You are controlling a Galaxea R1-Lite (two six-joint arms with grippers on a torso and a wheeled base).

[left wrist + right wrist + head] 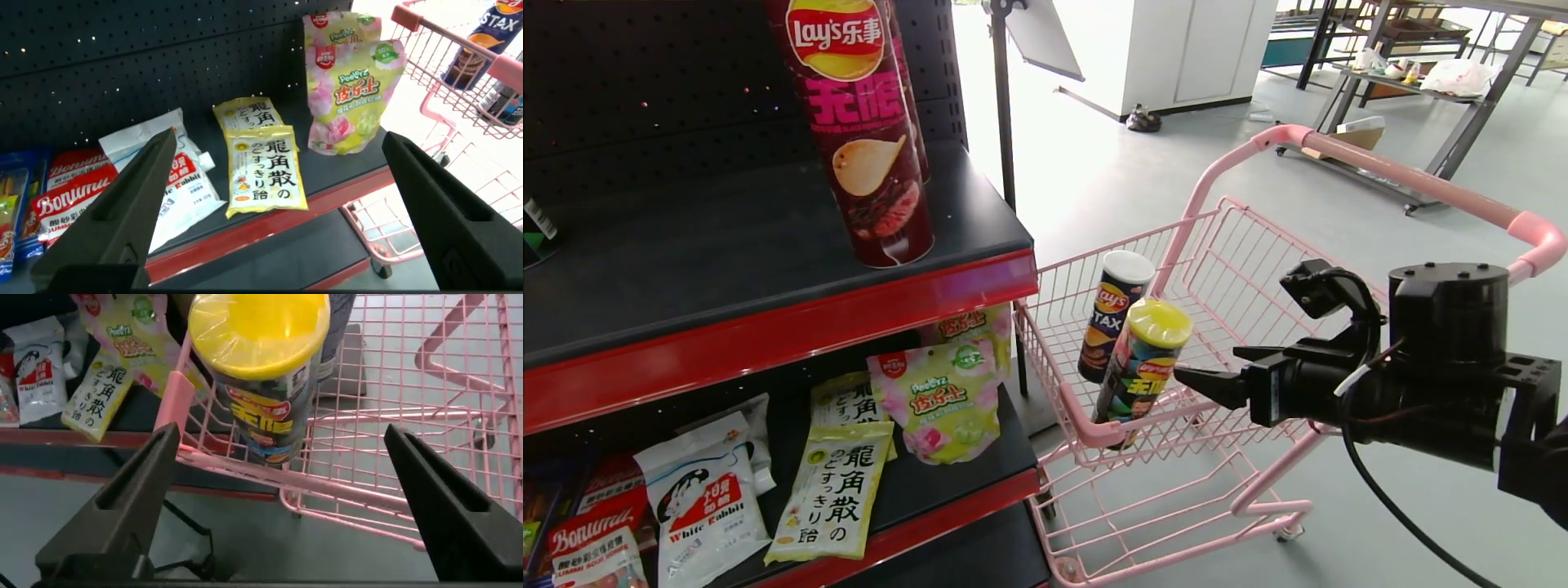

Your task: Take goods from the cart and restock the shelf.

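Note:
A pink wire cart (pixel 1258 245) stands to the right of the black shelf (pixel 768 245). Two chip cans stand leaning in its basket: a yellow-lidded can (pixel 1143 359) at the near-left corner and a dark blue can with a white lid (pixel 1112 314) behind it. My right gripper (pixel 1209 366) is open, just right of the yellow-lidded can and level with its middle. In the right wrist view that can (pixel 257 367) sits just beyond the open gripper (pixel 281 430). My left gripper (pixel 278 139) is open in front of the lower shelf's snack bags. A tall maroon chip can (pixel 870 139) stands on the upper shelf.
The lower shelf holds a white candy bag (pixel 176 175), two yellow packets (pixel 265 167) and a pink-green pouch (pixel 347 82). The upper shelf has bare board left of the maroon can. Open grey floor lies behind the cart, with metal tables (pixel 1421 82) farther back.

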